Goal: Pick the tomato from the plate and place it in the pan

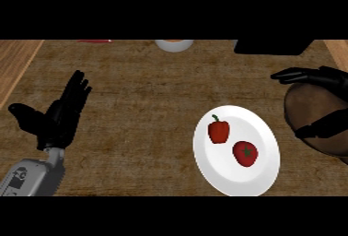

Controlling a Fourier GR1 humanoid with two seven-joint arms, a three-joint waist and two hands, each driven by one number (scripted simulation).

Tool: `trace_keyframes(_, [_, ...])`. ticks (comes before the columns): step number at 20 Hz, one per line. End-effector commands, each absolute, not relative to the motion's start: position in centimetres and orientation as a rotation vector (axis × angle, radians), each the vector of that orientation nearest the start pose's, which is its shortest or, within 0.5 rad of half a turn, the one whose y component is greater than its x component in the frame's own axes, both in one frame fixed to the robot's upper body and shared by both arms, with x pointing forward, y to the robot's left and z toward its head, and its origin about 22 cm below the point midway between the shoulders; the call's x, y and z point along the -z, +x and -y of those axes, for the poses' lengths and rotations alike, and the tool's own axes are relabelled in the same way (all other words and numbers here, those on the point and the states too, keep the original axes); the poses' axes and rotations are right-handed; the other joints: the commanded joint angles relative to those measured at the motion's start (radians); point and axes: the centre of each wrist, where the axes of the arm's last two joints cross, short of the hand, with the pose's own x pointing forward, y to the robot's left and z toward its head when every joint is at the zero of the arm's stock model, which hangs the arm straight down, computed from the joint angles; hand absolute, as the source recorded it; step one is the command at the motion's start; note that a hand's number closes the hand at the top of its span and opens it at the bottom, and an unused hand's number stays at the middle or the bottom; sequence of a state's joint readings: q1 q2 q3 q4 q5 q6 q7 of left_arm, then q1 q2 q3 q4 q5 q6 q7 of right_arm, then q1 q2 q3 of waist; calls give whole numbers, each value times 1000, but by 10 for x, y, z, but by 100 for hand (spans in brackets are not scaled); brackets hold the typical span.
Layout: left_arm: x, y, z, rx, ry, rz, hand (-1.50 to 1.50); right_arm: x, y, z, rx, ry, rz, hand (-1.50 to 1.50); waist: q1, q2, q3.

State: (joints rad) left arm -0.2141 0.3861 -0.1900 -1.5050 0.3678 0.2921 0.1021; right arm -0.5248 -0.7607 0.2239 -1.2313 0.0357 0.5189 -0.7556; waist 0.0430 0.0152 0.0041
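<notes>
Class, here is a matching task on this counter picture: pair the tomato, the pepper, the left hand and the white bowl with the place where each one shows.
Things
1. tomato
2. pepper
3. left hand
4. white bowl

Places
A. at the view's left, open, fingers up
B. at the counter's far edge, at the top of the view
C. on the plate, the nearer of the two things on it
D. on the plate, farther back and to the left

Pairs: 1-C, 2-D, 3-A, 4-B
</notes>
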Motion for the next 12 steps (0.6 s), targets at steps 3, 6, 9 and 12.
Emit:
trace_keyframes(3, [-61,293,-251,-3,74,1543,0,-166,363,314,-1653,329,1914,-150,2,-5,-2])
trace_keyframes(6, [-56,285,-252,-17,71,1523,0,-156,364,292,-1799,235,1879,-150,-6,-10,-3])
trace_keyframes(9, [-70,290,-269,-15,71,1532,0,-145,371,279,-1905,191,1839,-150,-4,-8,-3])
trace_keyframes(12, [-66,289,-270,-25,94,1522,0,-139,364,265,-2068,144,1718,-150,-16,-11,-4])
